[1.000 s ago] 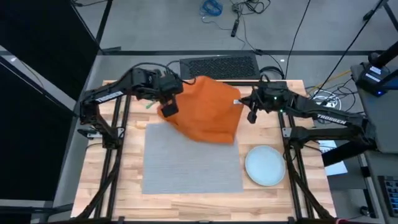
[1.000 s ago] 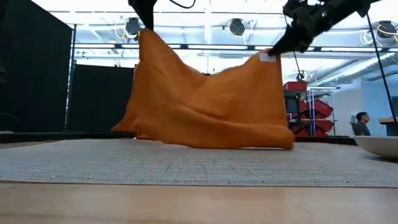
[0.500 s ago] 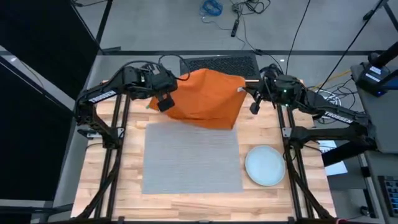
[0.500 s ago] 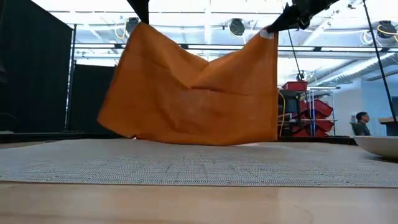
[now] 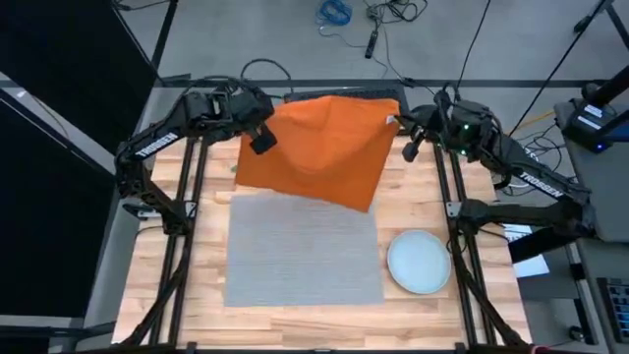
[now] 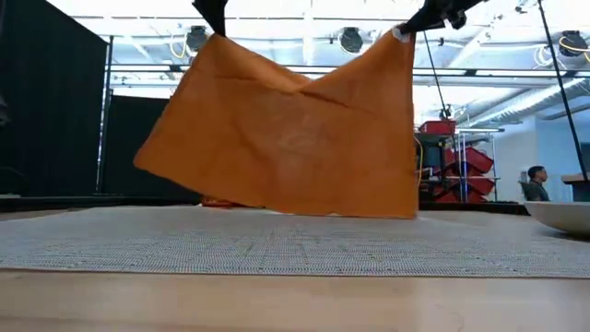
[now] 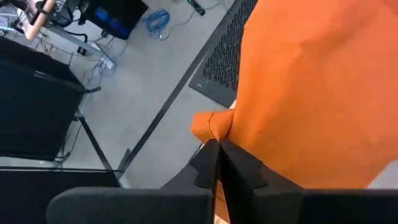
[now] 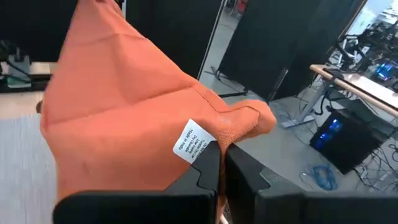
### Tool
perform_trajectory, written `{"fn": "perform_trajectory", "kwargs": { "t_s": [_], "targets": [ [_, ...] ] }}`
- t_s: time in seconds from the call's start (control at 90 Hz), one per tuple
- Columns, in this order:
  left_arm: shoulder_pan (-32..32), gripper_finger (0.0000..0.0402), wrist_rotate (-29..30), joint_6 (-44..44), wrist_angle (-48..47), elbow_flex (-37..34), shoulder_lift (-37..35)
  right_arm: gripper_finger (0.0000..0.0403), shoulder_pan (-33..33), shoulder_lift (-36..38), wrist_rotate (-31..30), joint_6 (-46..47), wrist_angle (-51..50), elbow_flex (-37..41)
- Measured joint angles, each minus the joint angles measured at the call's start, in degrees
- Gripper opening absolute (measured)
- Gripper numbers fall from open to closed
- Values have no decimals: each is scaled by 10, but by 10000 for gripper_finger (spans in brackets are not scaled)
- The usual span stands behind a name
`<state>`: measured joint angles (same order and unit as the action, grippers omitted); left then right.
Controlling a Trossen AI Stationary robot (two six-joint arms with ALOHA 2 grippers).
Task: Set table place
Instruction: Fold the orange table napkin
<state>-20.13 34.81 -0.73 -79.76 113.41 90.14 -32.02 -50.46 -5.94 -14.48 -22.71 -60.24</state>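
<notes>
High view: table [image 5: 206, 295], light butcher-block planks in a black frame; place [image 5: 303, 248], grey woven mat, flat at the table's middle, its far edge partly overlapped in the picture by the hanging cloth; plate [image 5: 420, 262], round, pale blue-white, on bare wood just beside the mat's right edge; napkin [image 5: 319, 147], orange cloth, spread above the far part of the table between the two arms; left gripper [image 5: 257, 126] at the cloth's left upper corner, right gripper [image 5: 398, 126] at its right upper corner; black perforated mat [image 5: 295, 96] on the floor beyond the table, mostly covered. Low view: napkin [image 6: 286, 138] hanging as a broad sheet, both upper corners raised, lower hem sloping and clear of the place [image 6: 277, 244], which runs across the foreground; plate [image 6: 562, 215] rim at the right edge; a person [image 6: 535, 183] seated far off in the room. Left wrist view: left gripper [image 7: 219, 149] fingers pressed together on a puckered corner of the napkin [image 7: 317, 87]. Right wrist view: right gripper [image 8: 221, 152] fingers closed tight on the other corner of the napkin [image 8: 118, 124], beside a white care label [image 8: 194, 141].
</notes>
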Motion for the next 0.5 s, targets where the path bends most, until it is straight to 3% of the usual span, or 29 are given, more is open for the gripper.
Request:
{"fn": "perform_trajectory", "kwargs": {
  "t_s": [0.256,0.5],
  "targets": [
    [-17,0,-3,1,22,0,0,0,-10,-2,12,-23,-6,-42],
    [34,0,-45,-20,-12,0,0,0,-9,-3,54,-24,-64,-56]
  ]
}}
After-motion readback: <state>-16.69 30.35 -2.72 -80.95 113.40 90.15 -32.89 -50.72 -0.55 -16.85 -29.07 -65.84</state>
